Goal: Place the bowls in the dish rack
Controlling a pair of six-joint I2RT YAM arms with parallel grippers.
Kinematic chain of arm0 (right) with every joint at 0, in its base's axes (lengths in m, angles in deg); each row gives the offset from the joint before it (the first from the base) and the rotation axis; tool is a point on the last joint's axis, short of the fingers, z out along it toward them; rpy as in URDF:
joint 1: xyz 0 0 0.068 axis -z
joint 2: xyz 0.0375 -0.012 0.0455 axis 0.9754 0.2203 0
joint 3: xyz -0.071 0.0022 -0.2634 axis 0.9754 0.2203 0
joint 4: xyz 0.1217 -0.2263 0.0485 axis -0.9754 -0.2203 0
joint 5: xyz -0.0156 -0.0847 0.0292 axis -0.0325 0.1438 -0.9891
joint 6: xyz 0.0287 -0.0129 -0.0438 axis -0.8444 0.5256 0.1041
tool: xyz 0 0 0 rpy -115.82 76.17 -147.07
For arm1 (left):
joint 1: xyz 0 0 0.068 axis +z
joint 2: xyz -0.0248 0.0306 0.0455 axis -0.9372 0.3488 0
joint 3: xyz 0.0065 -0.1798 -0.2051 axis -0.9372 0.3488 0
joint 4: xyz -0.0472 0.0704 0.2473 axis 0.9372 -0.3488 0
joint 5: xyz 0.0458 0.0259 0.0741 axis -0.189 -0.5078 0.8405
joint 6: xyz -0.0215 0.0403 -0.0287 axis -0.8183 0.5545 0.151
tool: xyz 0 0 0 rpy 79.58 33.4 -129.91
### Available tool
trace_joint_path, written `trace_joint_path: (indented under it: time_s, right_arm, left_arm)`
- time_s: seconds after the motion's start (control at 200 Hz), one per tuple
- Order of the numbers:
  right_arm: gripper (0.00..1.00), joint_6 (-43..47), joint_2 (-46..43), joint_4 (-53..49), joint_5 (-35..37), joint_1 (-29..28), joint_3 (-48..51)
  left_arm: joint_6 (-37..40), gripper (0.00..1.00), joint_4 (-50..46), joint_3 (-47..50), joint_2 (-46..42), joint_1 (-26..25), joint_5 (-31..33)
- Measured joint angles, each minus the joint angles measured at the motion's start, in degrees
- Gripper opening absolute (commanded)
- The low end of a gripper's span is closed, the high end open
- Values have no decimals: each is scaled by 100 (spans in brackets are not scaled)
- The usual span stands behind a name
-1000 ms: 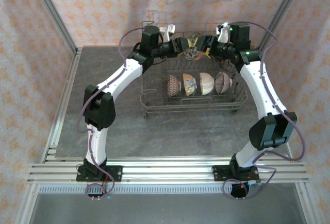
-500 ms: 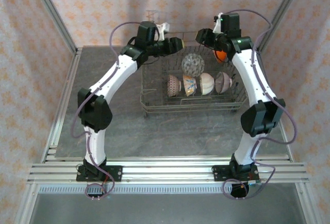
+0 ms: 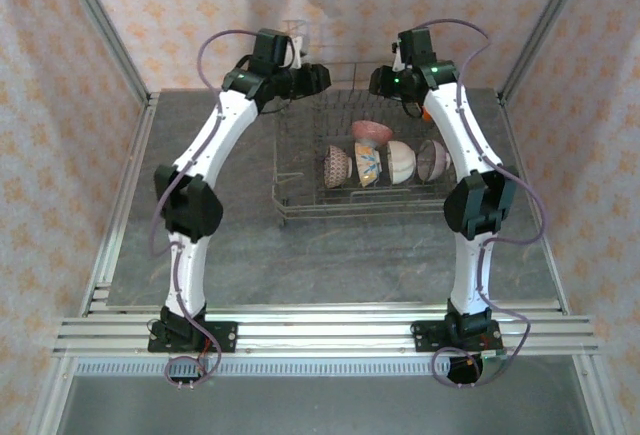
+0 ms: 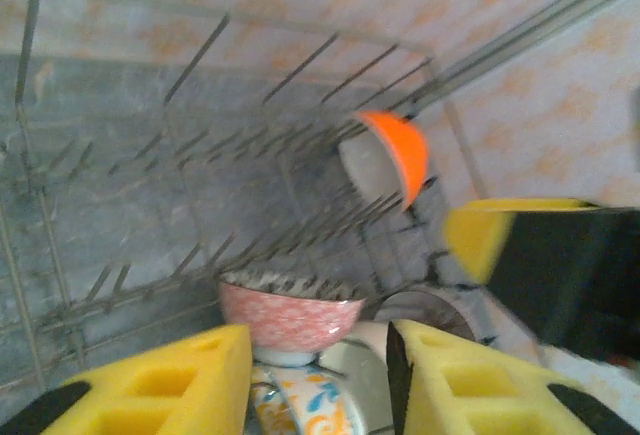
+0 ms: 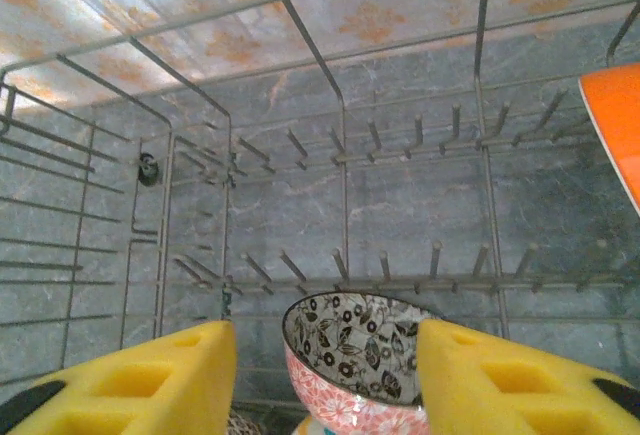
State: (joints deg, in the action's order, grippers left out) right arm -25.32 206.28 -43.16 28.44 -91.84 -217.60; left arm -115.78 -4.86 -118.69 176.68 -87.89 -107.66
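The grey wire dish rack (image 3: 300, 160) stands mid-table. A row of bowls stands on edge in its front tines: mauve (image 3: 336, 166), orange-and-blue floral (image 3: 367, 165), cream-pink (image 3: 401, 162) and dark patterned (image 3: 433, 159). A pink bowl (image 3: 371, 132) (image 4: 290, 315) (image 5: 370, 380) with a black-and-white inside rests tipped against that row. An orange bowl (image 4: 395, 155) (image 5: 615, 125) leans on edge in the back tines. My left gripper (image 3: 318, 79) (image 4: 320, 380) and right gripper (image 3: 382, 80) (image 5: 325, 380) hang open above the rack's back edge, holding nothing.
The rack's back rows of upright tines (image 5: 400, 145) stand bare left of the orange bowl. Its tall wire sides (image 5: 60, 205) rise close under both grippers. Patterned walls (image 3: 60, 75) close in the table on three sides. Grey tabletop (image 3: 330, 255) lies in front of the rack.
A second ago both grippers met over the rack around a bowl. They have since drawn apart and back, and the pink bowl now rests tipped against the row of bowls.
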Motion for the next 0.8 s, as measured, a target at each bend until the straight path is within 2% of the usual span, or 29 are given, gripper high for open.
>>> trace_joint_path:
  time_s: [0.16,0.315,0.455,0.646,0.801]
  right_arm:
    - [61,107,-59,-212,-55,55,168]
    - [68,33,-197,-315,-313,299,601]
    - [72,-66,-205,-492,-424,479,656]
    - [72,-461,-212,-909,-479,514,584]
    - [71,-588,186,-1576,-354,446,-570]
  left_arm:
    - [306,52,-1200,-957,855,-166,17]
    - [973,57,-1814,-1493,1056,-398,127]
    - [1528,60,-1869,-1731,1054,-509,162]
    - [2363,60,-1884,-1757,1082,-732,461]
    - [2804,62,-1742,-1808,1250,-949,549]
